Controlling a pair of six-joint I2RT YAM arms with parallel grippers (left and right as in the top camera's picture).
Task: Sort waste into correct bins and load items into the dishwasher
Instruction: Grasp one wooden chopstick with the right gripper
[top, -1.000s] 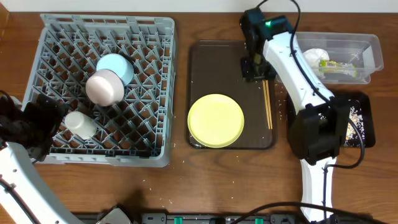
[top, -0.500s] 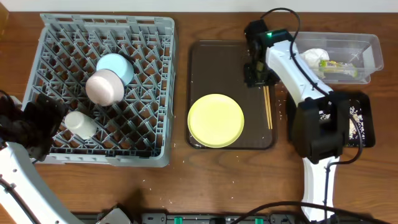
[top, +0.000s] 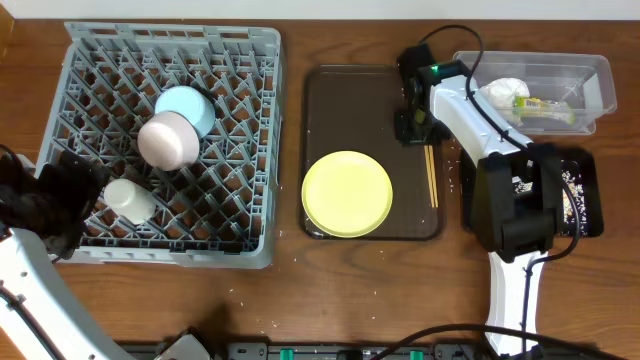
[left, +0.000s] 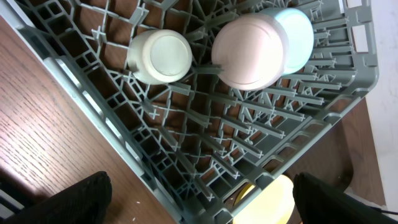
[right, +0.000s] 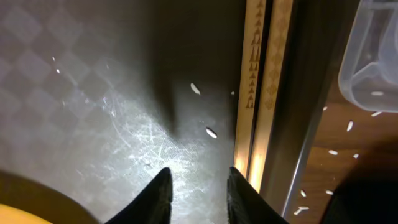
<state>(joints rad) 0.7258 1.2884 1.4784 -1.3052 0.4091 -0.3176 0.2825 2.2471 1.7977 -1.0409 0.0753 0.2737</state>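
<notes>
Plate (top: 346, 193) on tray (top: 345, 105), chopsticks (top: 431, 178) right; rack (top: 170, 35) left.

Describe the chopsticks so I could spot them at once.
Find the dark brown tray in the middle of the table. Along its right edge, right of the yellow plate, lie the chopsticks: two thin pale wooden sticks side by side, the only long, slender things there.

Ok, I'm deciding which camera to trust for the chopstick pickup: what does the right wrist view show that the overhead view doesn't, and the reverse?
Only the right wrist view: the printed pattern on the chopsticks, scratches on the brown tray, and the right gripper with its tips apart beside the chopsticks, not around them. Only the overhead: the dish rack holding the blue bowl, pink bowl and cup, the tissue and wrapper in the clear tub, and the black tray. Both: chopsticks, brown tray, yellow plate, clear tub.
</notes>
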